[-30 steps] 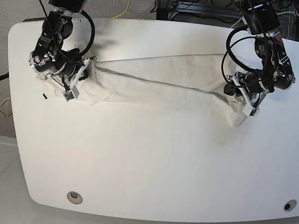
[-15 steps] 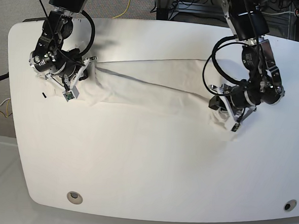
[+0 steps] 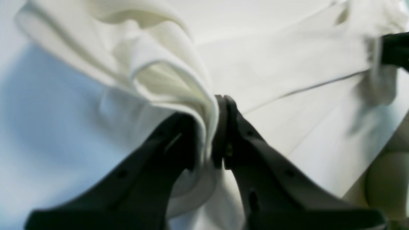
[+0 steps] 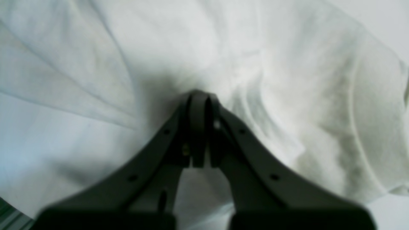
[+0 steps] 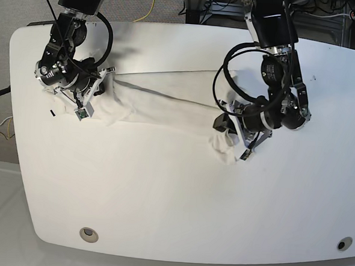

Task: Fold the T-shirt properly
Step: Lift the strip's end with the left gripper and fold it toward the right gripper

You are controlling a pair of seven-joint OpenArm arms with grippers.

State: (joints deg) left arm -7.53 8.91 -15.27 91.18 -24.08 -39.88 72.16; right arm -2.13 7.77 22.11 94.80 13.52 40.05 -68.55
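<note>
A soft white cotton T-shirt lies bunched into a long, creased band across the far half of a glossy white desk with rounded corners. The left hand pinches the end of the T-shirt nearest the desk's middle, its dark fingers clamped tight on a thick, rolled wad of fabric that bulges up in smooth, rounded folds. The right hand is closed on the opposite end of the T-shirt, near the desk's rounded far corner; in its wrist view the black fingers meet with almost no gap, buried in rumpled cloth crossed by soft ridges and a curved seam. Between the two hands the T-shirt sags flat on the desk, with a long grey shadow line along one fold. Both wrist views are blurred, so the weave cannot be made out. The upper arms are cut off at the top edge of the base view. A small dark mark sits on the desk beside the right hand; what it is cannot be told.
</note>
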